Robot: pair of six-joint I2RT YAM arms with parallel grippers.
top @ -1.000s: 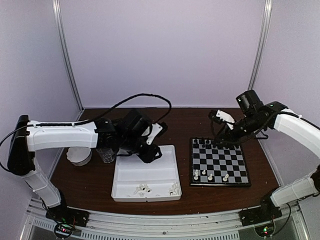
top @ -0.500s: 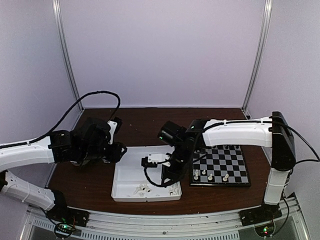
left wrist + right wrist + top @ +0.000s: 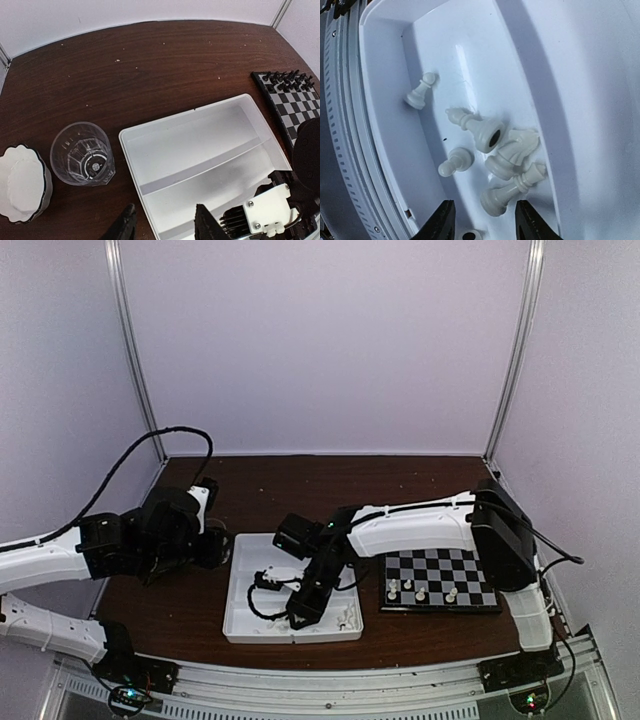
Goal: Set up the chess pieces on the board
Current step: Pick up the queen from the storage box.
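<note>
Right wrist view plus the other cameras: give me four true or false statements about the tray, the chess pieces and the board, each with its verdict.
1. The right gripper hangs over the white tray. True.
2. It is clamped on a white piece. False: its jaws stand open, and the white pieces lie loose in the tray below it.
3. Black pieces stand along the far edge of the board. True.
4. The glass stands on the board. False: it stands on the table, left of the tray.
</note>
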